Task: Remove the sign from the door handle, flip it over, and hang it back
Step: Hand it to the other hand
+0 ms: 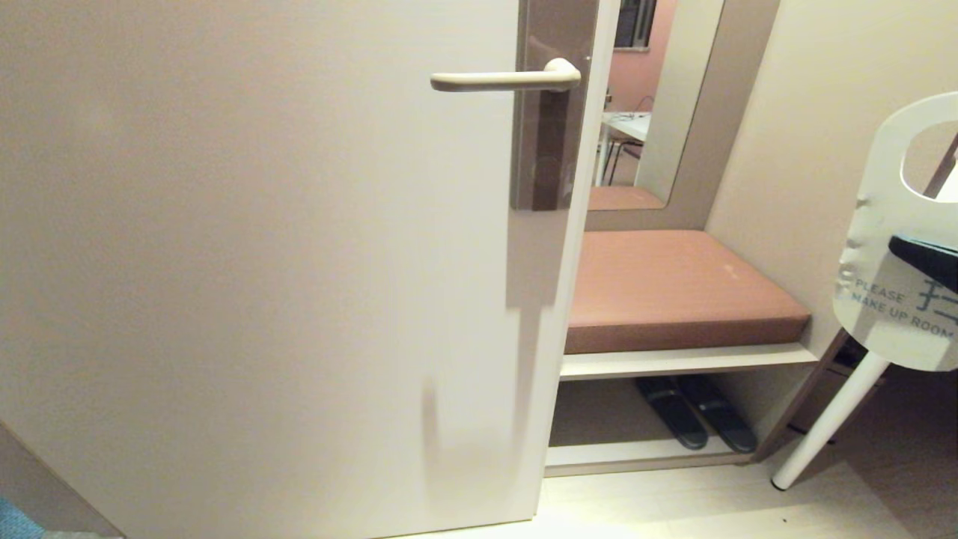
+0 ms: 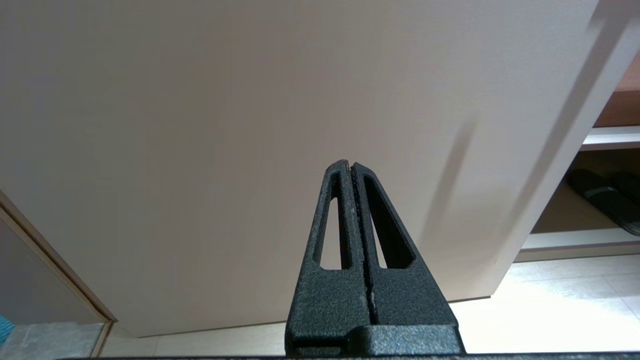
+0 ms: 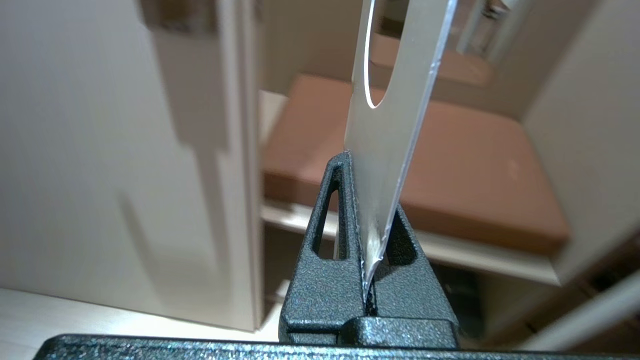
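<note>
The door handle (image 1: 509,77) is a cream lever on a brown glossy backplate (image 1: 550,135), and nothing hangs on it. The sign (image 1: 876,232) is far off to its right, at the edge of the head view. It stands upright with the round hole on top and the white "PLEASE MAKE UP ROOM" side facing me. My right gripper (image 3: 371,190) is shut on the sign just below the hole, and one dark finger (image 1: 928,262) shows across the card. My left gripper (image 2: 351,164) is shut and empty, parked low before the door.
The pale door (image 1: 262,262) fills the left and stands ajar. Beyond its edge are a bench with a brown cushion (image 1: 673,284), dark slippers (image 1: 696,419) on the shelf below, and a mirror (image 1: 658,97). A white slanted table leg (image 1: 831,419) stands below the sign.
</note>
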`<state>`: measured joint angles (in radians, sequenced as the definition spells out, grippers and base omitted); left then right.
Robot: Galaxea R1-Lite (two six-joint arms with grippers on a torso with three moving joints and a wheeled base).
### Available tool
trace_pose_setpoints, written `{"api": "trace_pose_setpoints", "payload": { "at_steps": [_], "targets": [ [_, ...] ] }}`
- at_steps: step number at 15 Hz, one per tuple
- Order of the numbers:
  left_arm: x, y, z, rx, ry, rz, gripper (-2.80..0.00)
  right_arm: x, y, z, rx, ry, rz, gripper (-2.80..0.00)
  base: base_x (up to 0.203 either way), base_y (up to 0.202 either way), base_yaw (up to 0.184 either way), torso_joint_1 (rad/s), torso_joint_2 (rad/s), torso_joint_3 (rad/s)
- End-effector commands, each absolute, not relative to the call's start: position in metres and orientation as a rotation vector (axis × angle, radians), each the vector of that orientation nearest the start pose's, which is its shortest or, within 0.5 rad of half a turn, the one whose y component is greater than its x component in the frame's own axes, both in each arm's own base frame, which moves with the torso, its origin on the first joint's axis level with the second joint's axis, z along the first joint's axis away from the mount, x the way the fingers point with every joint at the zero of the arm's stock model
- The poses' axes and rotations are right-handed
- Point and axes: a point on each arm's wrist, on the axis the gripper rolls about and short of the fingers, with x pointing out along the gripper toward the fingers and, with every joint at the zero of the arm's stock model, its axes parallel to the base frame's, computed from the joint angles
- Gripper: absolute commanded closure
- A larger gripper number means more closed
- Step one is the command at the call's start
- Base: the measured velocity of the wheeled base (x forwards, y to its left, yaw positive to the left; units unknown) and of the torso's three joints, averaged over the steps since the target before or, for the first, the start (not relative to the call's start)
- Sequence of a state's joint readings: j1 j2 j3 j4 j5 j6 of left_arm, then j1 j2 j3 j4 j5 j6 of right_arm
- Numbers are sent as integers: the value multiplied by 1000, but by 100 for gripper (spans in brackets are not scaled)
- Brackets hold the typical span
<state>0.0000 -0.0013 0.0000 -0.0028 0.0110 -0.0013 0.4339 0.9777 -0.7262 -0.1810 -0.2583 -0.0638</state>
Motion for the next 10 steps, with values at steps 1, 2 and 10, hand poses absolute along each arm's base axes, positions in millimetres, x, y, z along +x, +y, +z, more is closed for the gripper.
{"api": "trace_pose_setpoints", "payload": {
  "at_steps": [1, 2, 10],
  "targets": [
    [-23, 0, 76, -2, -3, 11, 0, 92, 30, 260, -78, 40, 114, 0, 0, 0, 0, 0, 0, 0],
    [-23, 0, 76, -2, -3, 11, 0, 90, 26, 256, -78, 44, 88, 0, 0, 0, 0, 0, 0, 0],
    [-23, 0, 76, -2, -3, 12, 0, 63, 11, 208, -49, 68, 4, 0, 0, 0, 0, 0, 0, 0]
  ]
}}
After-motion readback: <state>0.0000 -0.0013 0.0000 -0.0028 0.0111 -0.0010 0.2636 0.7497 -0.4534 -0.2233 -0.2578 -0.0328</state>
